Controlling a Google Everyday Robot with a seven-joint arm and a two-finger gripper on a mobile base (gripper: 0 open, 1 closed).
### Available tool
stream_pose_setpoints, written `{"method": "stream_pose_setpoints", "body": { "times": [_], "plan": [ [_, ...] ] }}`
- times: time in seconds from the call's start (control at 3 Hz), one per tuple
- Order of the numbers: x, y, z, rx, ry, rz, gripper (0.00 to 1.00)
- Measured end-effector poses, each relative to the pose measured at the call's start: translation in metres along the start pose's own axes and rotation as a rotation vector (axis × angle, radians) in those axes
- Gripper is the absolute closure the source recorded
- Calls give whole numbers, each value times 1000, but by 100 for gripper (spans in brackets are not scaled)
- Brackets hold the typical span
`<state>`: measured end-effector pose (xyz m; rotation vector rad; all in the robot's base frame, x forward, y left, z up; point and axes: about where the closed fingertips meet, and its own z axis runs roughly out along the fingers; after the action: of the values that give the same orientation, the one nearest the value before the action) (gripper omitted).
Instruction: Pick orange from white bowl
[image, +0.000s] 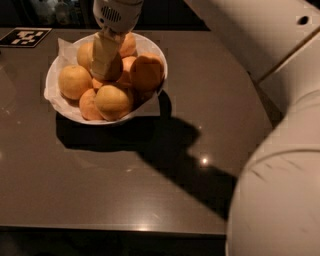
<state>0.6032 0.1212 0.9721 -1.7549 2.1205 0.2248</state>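
Observation:
The white bowl (59, 102), lined with white paper, stands at the back left of the dark table and holds several pale yellow-orange fruits. One orange (113, 101) lies at the front, another (74, 81) at the left. A deeper-orange, redder fruit (146, 71) lies at the right side. My gripper (106, 62) reaches down at a slant into the middle of the bowl, among the fruits and partly covering one orange (116, 69) beneath it. The white wrist (116, 12) is above the bowl's far rim.
A black-and-white square marker (25, 36) lies flat on the table at the back left. My large white arm (280, 190) fills the right side of the view and casts a shadow (170, 145) across the table (100, 185). The table's front edge runs along the bottom.

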Motion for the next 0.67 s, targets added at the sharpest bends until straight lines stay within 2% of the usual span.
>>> {"method": "stream_pose_setpoints", "body": {
  "times": [0.33, 0.67],
  "plan": [
    [-1, 15, -29, 20, -55, -87, 100],
    [-3, 34, -52, 19, -79, -163, 100]
  ]
}}
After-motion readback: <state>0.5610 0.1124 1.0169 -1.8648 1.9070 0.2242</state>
